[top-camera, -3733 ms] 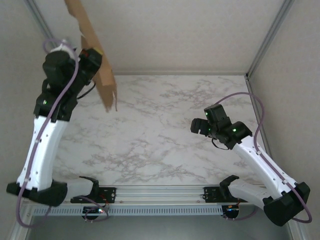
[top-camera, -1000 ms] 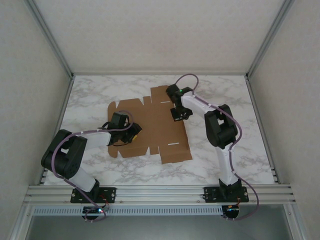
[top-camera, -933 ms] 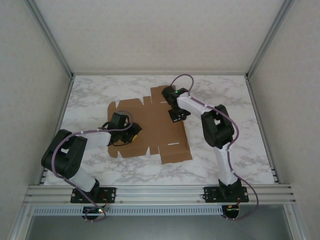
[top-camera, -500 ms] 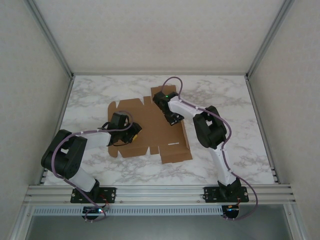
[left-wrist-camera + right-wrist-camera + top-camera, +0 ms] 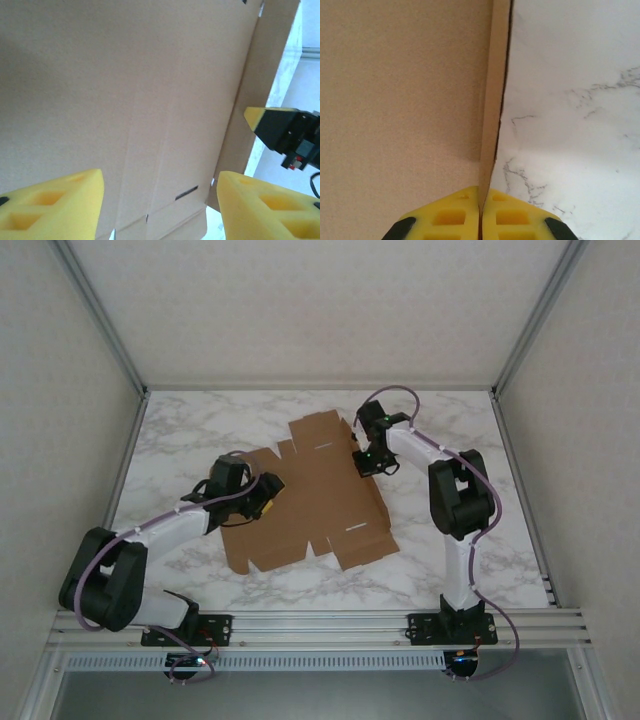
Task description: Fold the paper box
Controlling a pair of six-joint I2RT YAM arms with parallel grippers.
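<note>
Presently, the paper box [image 5: 312,502] is found lying unfolded and mostly flat on the marble table [image 5: 190,435], near its middle and slightly skewed. The left gripper [image 5: 265,498] is held low over the sheet's left portion. In the left wrist view its yellow fingers [image 5: 50,205] are seen well apart with bare cardboard between them, and nothing is gripped; contact with the sheet cannot be determined. The right gripper [image 5: 366,462] is placed at the sheet's right edge. In the right wrist view its fingers [image 5: 447,215] are pressed together on a thin cardboard edge, which stands upright between them. Marble is seen just to the right of that pinched edge.
</note>
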